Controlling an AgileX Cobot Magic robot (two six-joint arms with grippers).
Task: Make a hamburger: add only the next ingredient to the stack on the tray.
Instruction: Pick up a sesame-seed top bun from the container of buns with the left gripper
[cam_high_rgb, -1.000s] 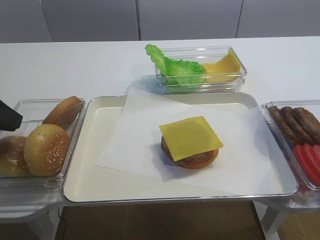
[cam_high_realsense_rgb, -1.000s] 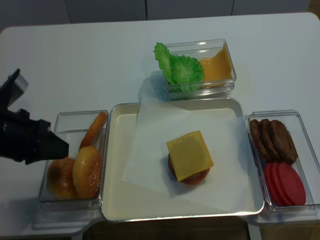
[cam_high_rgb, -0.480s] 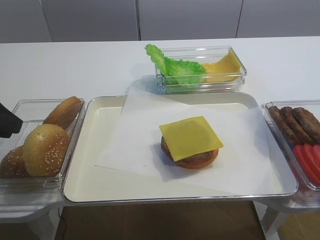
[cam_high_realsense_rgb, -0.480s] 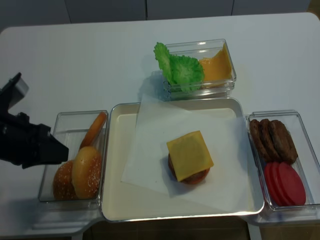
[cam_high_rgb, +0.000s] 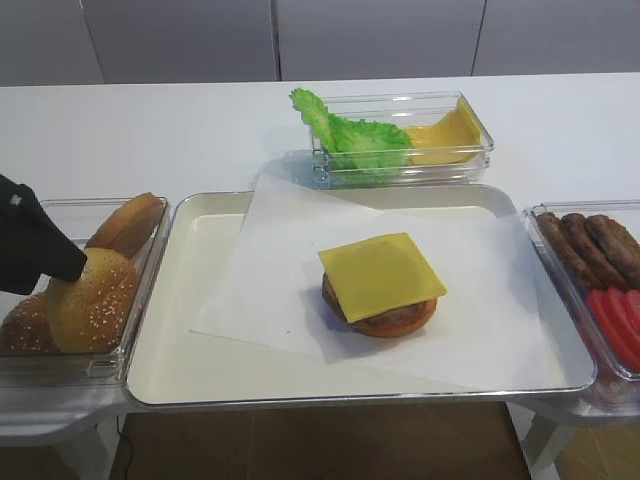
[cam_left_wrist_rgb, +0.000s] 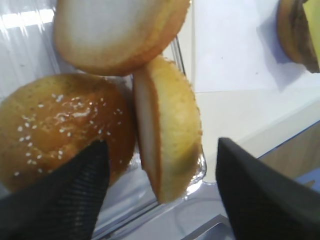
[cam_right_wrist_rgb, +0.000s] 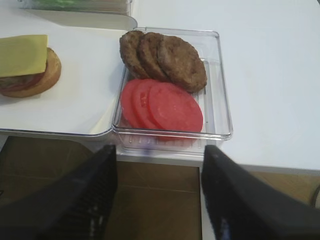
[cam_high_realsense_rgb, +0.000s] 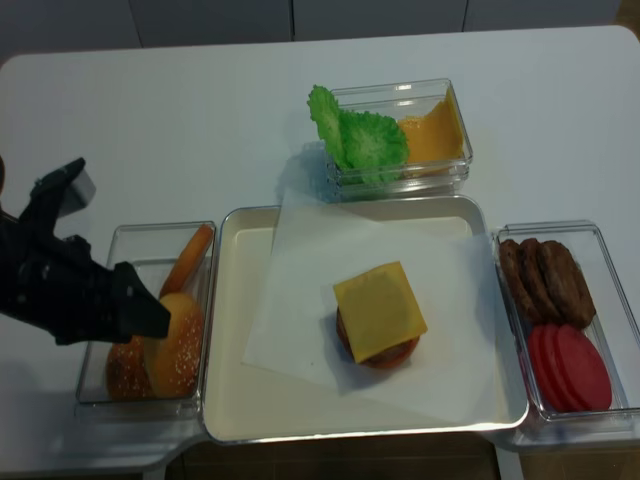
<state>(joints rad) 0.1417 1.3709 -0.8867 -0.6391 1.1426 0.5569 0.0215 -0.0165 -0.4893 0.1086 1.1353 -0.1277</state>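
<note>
While the left gripper (cam_left_wrist_rgb: 160, 195) hangs over the clear bun container (cam_high_realsense_rgb: 125, 250) at the left of the tray, its jaws stand wide apart with nothing between them; in the left wrist view one finger (cam_left_wrist_rgb: 50, 195) lies beside a flat-lying sesame bun top (cam_left_wrist_rgb: 60, 127) and the other sits past the container's edge. Between them, a second sesame bun top (cam_high_rgb: 92, 300), the next ingredient, stands on edge, its pale cut face toward the first. A smooth bun half (cam_left_wrist_rgb: 115, 30) leans behind both. From above, the gripper's tip meets the upper edge of the standing bun top.

Beside this container sits the cream tray (cam_high_rgb: 185, 370), lined with white paper (cam_high_rgb: 270, 290). On the paper rests the stack (cam_high_rgb: 380, 285): bun base, patty, square cheese slice overhanging.

Behind the tray, a clear container (cam_high_rgb: 480, 150) holds lettuce (cam_high_rgb: 355, 135) and cheese slices (cam_high_rgb: 445, 135).

At right, the right gripper (cam_right_wrist_rgb: 157, 200) is partly open and empty, short of a container (cam_right_wrist_rgb: 220, 107) holding three patties (cam_right_wrist_rgb: 162, 57) and tomato slices (cam_right_wrist_rgb: 162, 105).
</note>
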